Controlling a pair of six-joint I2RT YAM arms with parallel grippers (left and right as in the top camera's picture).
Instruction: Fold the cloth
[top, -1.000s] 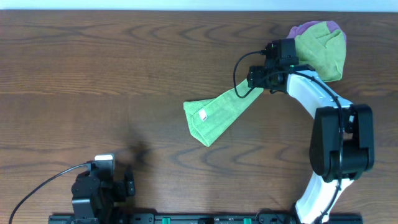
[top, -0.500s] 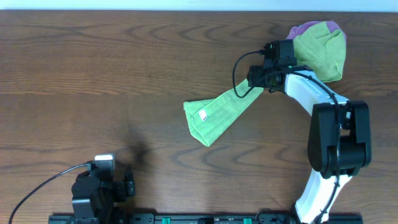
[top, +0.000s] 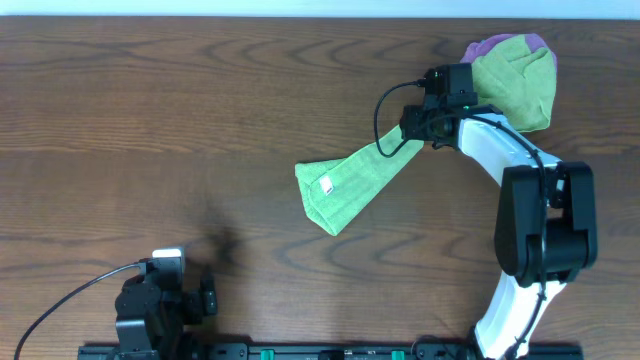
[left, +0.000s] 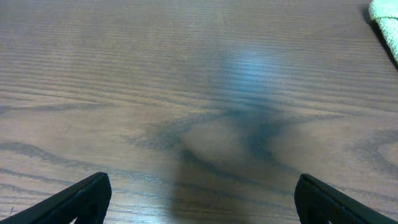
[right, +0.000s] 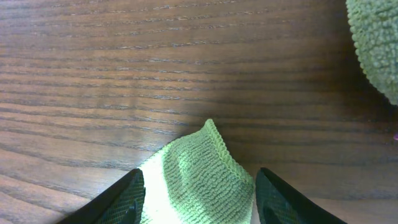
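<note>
A light green cloth (top: 350, 180) lies on the wooden table as a long narrow strip, with a white label near its lower left end. My right gripper (top: 413, 128) is at the strip's upper right end. In the right wrist view its fingers (right: 202, 202) stand open on either side of the cloth's corner (right: 199, 168), not closed on it. My left gripper (top: 165, 290) is at the near left edge, far from the cloth. Its fingers (left: 202, 199) are open over bare wood. A bit of the cloth (left: 385, 18) shows at the top right of the left wrist view.
A heap of other cloths (top: 515, 75), green over purple, lies at the far right behind the right gripper and shows at the top right of the right wrist view (right: 376, 43). A black cable runs from the left arm along the near edge.
</note>
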